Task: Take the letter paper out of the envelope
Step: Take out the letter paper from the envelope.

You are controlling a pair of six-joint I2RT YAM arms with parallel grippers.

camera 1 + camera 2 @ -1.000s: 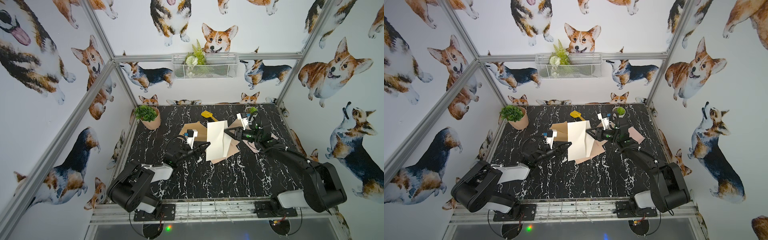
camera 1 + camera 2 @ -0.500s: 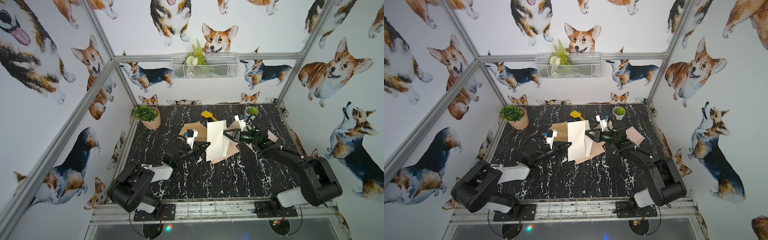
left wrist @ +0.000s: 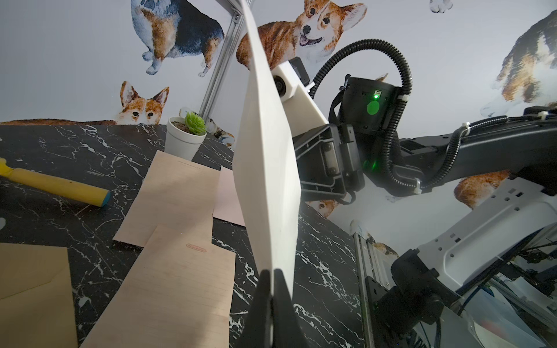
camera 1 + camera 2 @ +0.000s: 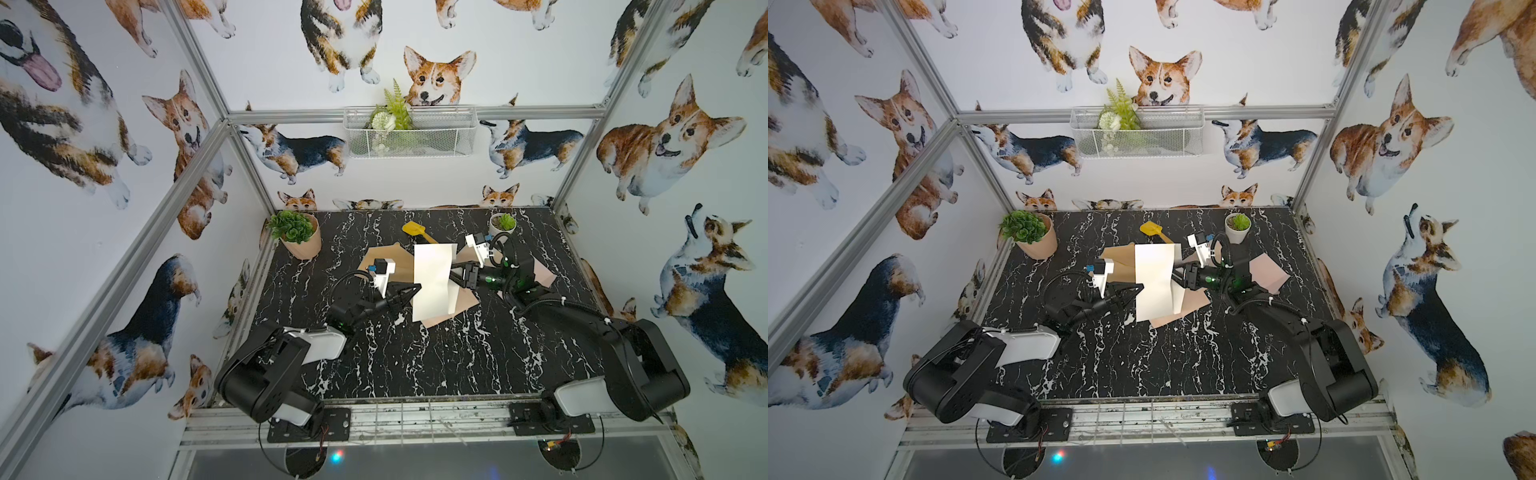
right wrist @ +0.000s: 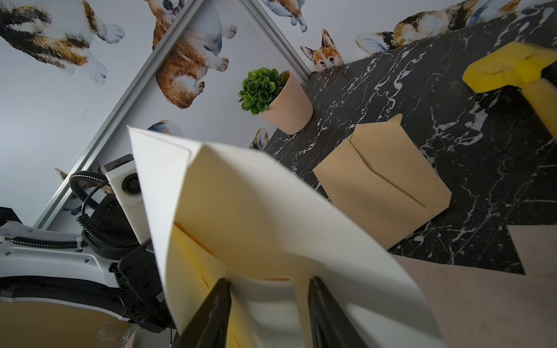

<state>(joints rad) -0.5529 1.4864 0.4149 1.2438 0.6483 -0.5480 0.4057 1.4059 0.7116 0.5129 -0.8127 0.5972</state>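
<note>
My left fingers [image 3: 271,304] pinch one edge of the white envelope [image 4: 431,276], holding it up clear of the bench [image 4: 415,365] so its mouth gapes toward my spread right fingers [image 5: 218,304], which flank the letter paper [image 5: 265,298] tucked inside.
</note>
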